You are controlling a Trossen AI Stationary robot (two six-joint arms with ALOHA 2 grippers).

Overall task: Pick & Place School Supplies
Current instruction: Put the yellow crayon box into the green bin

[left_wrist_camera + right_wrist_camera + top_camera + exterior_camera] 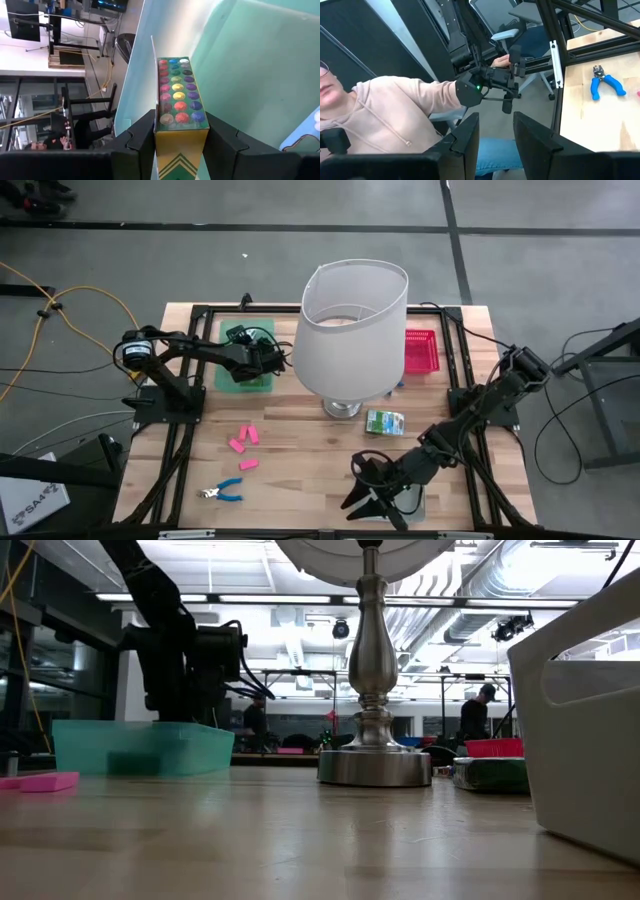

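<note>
My left gripper (268, 358) (180, 116) is over the green tray (232, 377) (140, 745) at the table's far left, shut on a green-yellow crayon box (176, 95). A second crayon box (385, 421) (490, 772) lies flat by the lamp base. Four pink erasers (244, 445) and a blue-handled tool (225, 492) (605, 85) lie on the near left of the table. My right gripper (372, 505) (496, 120) is open at the near edge beside the clear grey tray (412, 502), holding nothing. My left gripper pinches the crayon box between its two fingers (145, 140), one on each long side, at the closed end (181, 145). The open end with the coloured crayon tips (175, 75) faces up toward my wrist camera. Whether the box touches the tray, I cannot tell.
A big white lampshade (352, 325) on a metal base (375, 765) fills the table's middle. A red tray (420, 350) stands at the far right. A pale blue item (300, 140) lies in the green tray. A person in a pink hoodie (385, 115) sits beyond the near edge.
</note>
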